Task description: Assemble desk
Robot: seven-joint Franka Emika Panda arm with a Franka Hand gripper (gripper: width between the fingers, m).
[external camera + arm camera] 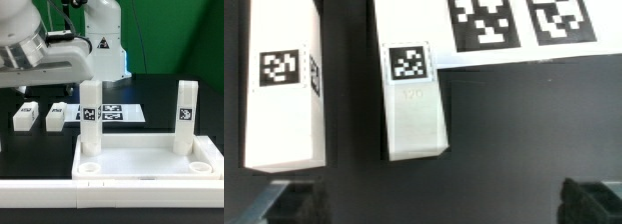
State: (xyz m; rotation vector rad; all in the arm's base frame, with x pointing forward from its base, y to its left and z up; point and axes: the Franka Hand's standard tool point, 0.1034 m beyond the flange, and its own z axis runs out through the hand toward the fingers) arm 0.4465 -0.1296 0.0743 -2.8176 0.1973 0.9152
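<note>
The white desk top point(150, 176), a tray with a raised rim, lies at the front of the table. Two white legs stand upright in its far corners, one to the exterior view's left point(90, 122) and one to its right point(185, 116). Two loose tagged legs lie on the black table further left point(25, 116) point(55, 117). The wrist view shows both from above, side by side point(281, 90) point(416, 100). My gripper point(441, 205) hangs above them, open and empty, its dark fingertips point(292, 200) spread wide. In the exterior view the arm point(40, 55) and the fingertips show, at the upper left.
The marker board point(112, 112) lies flat behind the tray; its corner also shows in the wrist view point(491, 25), beside the nearer loose leg. A white rail point(35, 188) runs along the table's front to the exterior view's left of the tray. The robot base point(105, 40) stands at the back.
</note>
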